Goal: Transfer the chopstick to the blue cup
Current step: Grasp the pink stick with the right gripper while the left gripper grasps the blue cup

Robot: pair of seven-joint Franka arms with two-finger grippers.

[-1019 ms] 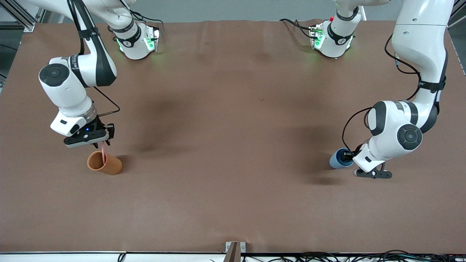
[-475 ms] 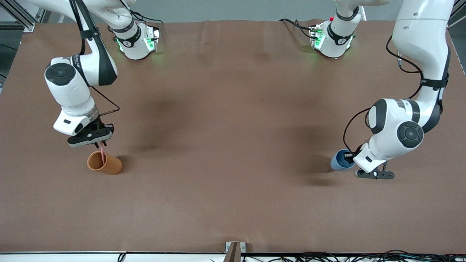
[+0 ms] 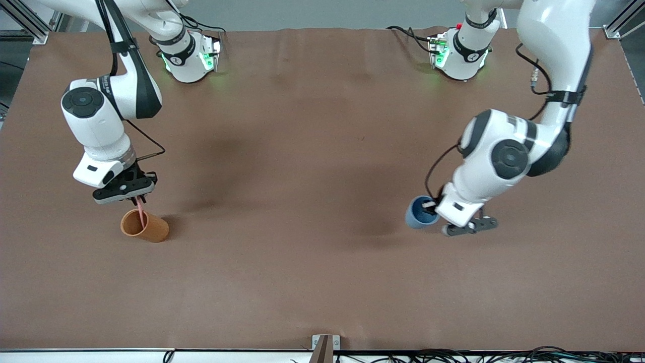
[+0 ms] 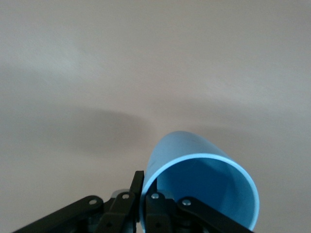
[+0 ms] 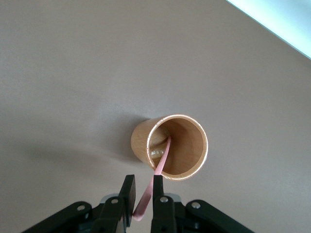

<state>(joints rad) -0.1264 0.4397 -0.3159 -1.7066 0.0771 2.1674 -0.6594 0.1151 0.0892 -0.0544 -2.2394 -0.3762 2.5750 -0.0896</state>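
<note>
Brown table (image 3: pixel 312 166): two cups, one chopstick. Orange cup (image 3: pixel 145 226), at the right arm's end, contains the chopstick (image 3: pixel 142 214); right gripper (image 3: pixel 136 199) is still part open around its top. Blue cup (image 3: pixel 419 214), empty per left wrist view, held off the table, left gripper (image 4: pixel 141 194) pinching its rim.

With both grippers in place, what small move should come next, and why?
Probably close the right gripper: its part-open fingers are around the chopstick, whose lower end sits inside the orange cup. Raising it straight up then clears that rim while the left gripper holds the blue cup by its wall.
</note>
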